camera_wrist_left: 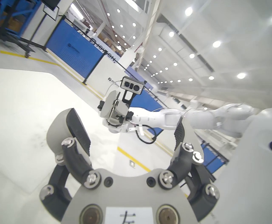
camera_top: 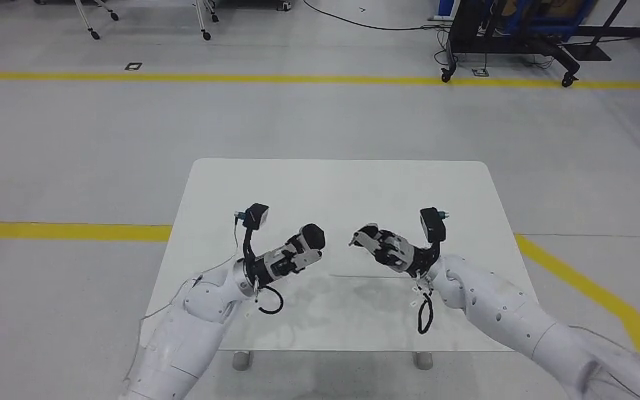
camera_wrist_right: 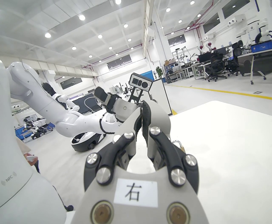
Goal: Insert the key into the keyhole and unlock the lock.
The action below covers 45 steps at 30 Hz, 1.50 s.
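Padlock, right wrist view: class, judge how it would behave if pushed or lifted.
The padlock shows a metal shackle and brassy body, so it is probably rigid and heavy for its size. On the smooth white table it would likely slide, not roll. The right gripper hides most of it, so tipping is hard to judge.

grey floor (camera_top: 320,120) with yellow lines (camera_top: 300,77); white ceiling (camera_wrist_right: 63,25) with round lights (camera_wrist_right: 82,17); blue panels (camera_wrist_left: 72,53); desks (camera_wrist_right: 254,55) and chairs (camera_wrist_right: 215,64) far off.

Top view above, looking down on the surface (camera_top: 420,190) and both arms, left wrist view close behind left gripper (camera_wrist_left: 126,118), right wrist view behind right gripper (camera_wrist_right: 142,110), each facing the other arm.
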Tool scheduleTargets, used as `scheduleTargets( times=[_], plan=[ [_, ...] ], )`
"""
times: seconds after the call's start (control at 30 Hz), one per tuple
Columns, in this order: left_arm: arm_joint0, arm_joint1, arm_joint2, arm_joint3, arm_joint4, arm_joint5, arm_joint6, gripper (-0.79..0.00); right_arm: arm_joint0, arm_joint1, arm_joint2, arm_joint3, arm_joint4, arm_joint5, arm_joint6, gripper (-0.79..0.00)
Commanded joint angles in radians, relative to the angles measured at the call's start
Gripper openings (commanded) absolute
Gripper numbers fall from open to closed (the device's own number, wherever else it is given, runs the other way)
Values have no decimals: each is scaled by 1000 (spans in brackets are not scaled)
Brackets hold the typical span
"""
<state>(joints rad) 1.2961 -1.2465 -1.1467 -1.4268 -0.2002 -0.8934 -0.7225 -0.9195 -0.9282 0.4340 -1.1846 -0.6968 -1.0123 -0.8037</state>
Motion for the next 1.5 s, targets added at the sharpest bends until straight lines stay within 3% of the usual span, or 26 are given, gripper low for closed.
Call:
scheduleTargets(
  times=[0.0,0.2,0.3,0.33,0.4,0.47,0.5,0.63,0.77,1.47],
  plan=[
    [2,0,-1,-2,61,-1,38,0,0,0,0,0,0,0,0,-785],
    [10,1,-14,-16,113,-7,88,0,-3,-1,1,-3,4,2,2,-785],
    [1,0,-8,-24,150,-3,104,-3,-33,-11,-3,-20,137,0,19,-785],
    [-3,0,-4,-18,153,4,108,-102,-33,-15,-9,-22,191,0,37,-785],
    [-14,-2,13,-4,155,29,106,-403,-36,-21,-27,-34,310,0,73,-785],
    [-25,-5,33,12,121,58,102,-566,-27,-23,-41,-34,421,0,131,-785],
    [-34,-5,41,23,108,82,92,-582,-24,-25,-49,-32,472,0,169,-785],
    [-63,-6,63,45,70,106,50,-508,-9,-31,-70,-26,667,0,340,-785],
    [-79,-8,77,60,97,130,58,-526,1,-41,-55,-12,785,0,471,-785],
    [-110,-11,111,89,138,191,95,-499,-77,-103,126,35,995,0,860,-785]
  ],
)
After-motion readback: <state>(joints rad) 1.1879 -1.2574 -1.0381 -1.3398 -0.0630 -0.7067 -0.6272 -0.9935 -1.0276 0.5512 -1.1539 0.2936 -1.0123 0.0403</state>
